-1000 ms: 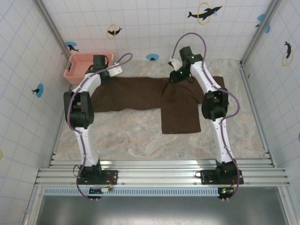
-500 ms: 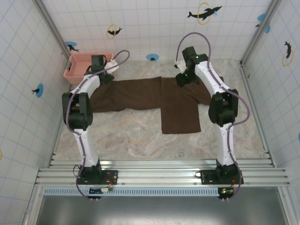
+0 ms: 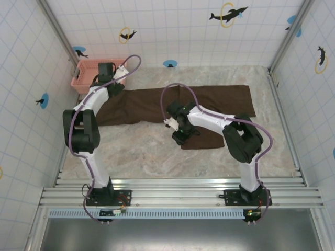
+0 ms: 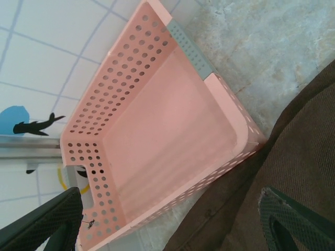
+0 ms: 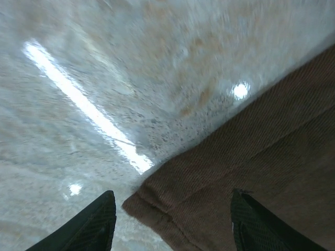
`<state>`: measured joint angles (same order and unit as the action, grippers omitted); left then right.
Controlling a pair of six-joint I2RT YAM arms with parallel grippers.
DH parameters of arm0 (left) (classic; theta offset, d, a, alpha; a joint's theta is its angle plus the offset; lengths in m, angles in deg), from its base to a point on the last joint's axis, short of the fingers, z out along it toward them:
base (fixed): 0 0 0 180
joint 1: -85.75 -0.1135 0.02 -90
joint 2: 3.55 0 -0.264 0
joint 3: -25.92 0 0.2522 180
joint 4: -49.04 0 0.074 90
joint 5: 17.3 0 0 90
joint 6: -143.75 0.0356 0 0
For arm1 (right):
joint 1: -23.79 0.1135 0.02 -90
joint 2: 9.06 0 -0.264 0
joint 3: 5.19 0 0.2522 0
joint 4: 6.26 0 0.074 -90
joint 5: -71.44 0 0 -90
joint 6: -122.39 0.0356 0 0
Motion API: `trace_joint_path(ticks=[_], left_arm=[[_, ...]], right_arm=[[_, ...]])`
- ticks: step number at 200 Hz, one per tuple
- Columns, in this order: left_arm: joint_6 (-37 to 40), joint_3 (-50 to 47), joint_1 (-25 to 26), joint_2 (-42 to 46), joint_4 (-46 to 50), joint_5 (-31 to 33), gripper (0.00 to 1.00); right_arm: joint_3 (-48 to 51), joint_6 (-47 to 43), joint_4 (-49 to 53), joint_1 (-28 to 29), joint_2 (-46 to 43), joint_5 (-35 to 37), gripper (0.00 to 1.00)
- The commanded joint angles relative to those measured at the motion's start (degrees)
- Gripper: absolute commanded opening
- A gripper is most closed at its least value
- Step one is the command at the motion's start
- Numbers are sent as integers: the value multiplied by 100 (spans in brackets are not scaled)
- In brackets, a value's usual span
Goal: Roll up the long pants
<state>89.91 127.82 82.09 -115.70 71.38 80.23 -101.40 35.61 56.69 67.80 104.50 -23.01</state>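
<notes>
Right gripper (image 5: 172, 230), fingers spread, hangs over a folded near corner of the long pants (image 3: 152, 104), ribbed dark brown cloth lying flat across the glossy marbled table (image 3: 131, 151). Far left, the left gripper (image 4: 167, 225) gapes wide beside a perforated pink plastic basket (image 4: 157, 130).

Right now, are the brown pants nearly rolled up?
Done: the dark brown fabric long pants lie flat on the table, with no roll started. In hand: the right gripper hangs open over the cloth's near corner; the left gripper is open at its far-left end. Left: all the rolling.
</notes>
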Motion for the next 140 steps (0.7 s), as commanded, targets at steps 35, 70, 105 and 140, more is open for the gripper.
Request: trace_joint_path(ticks=[35, 70, 105, 140], left_arm=[[-103, -404, -29, 531, -5, -38, 88], [-56, -733, -49, 788, -117, -85, 88], [-52, -842, -114, 930, -147, -152, 89], [-92, -842, -130, 974, -157, -204, 89]], right_arm=[[293, 451, -586, 10, -38, -1, 55], [563, 609, -658, 81, 41, 430, 44], [770, 719, -544, 99, 89, 764, 42], [823, 781, -467, 119, 168, 813, 44]])
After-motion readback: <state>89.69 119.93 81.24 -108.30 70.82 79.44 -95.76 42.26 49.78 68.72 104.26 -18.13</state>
